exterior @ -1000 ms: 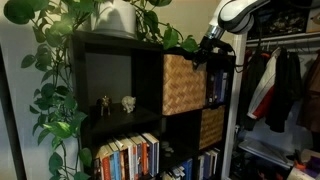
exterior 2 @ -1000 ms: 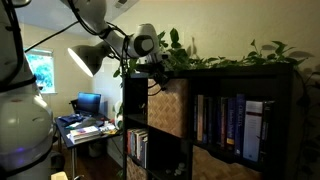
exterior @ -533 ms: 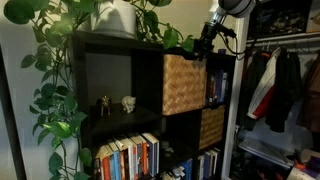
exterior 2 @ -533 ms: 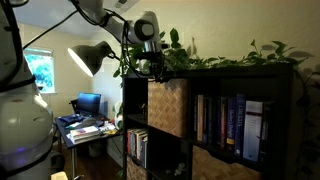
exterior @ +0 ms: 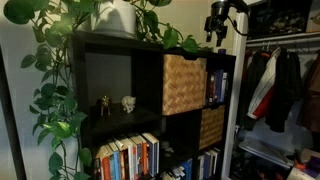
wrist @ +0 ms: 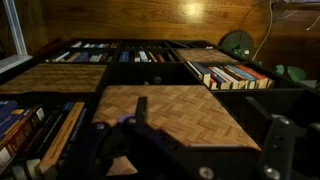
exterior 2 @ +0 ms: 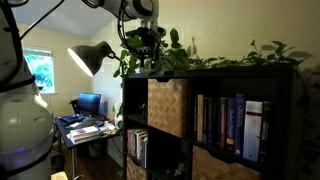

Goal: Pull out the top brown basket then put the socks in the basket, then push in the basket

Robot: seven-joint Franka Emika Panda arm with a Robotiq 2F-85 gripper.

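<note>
The top brown basket (exterior: 184, 84) (exterior 2: 167, 105), light tan wicker with a square front, sits in the upper cubby of the dark shelf unit (exterior: 110, 45). In the wrist view its woven face (wrist: 165, 110) fills the middle, right in front of my gripper (wrist: 205, 118). My gripper (exterior: 216, 38) (exterior 2: 143, 63) hangs above the shelf's top edge, over the basket and apart from it. Its fingers (wrist: 140, 108) stand wide open with nothing between them. The socks are out of view.
A darker woven basket (exterior: 211, 127) sits in the cubby diagonally below. Rows of books (exterior: 128, 156) (exterior 2: 232, 122) fill the neighbouring cubbies. A trailing plant (exterior: 60, 70) covers the shelf top and side. Clothes (exterior: 280, 85) hang beside the shelf; a lamp (exterior 2: 92, 57) and desk stand beyond.
My gripper has let go at the basket's top front edge, opened wide and risen to above the shelf top. The basket itself has stayed in place.
</note>
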